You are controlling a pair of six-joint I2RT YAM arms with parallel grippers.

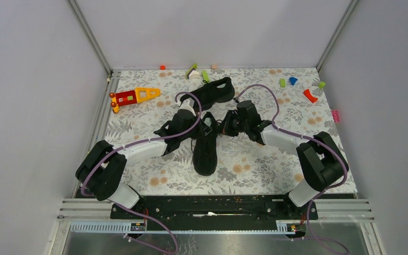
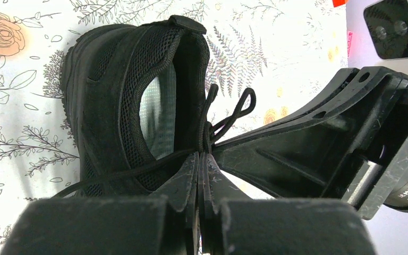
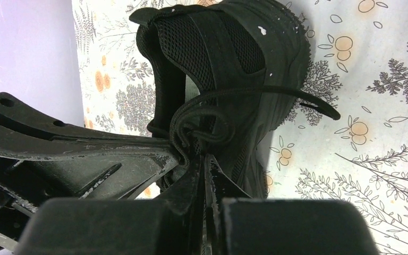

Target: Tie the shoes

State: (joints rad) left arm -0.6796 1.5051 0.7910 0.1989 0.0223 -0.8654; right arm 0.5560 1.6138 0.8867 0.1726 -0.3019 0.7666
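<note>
One black shoe lies mid-table, toe toward the near edge; the other shoe rests behind it. Both grippers meet over the near shoe's laces. In the left wrist view that shoe shows its pale insole, and a lace strand runs into the tips of my left gripper, which is shut on it. A lace loop sticks out where the right fingers come in. In the right wrist view my right gripper is shut at the bunched laces, pinching them.
A red and yellow toy lies at the back left. Small blocks are scattered along the back: green, blue, red, orange. Grey walls close in on three sides.
</note>
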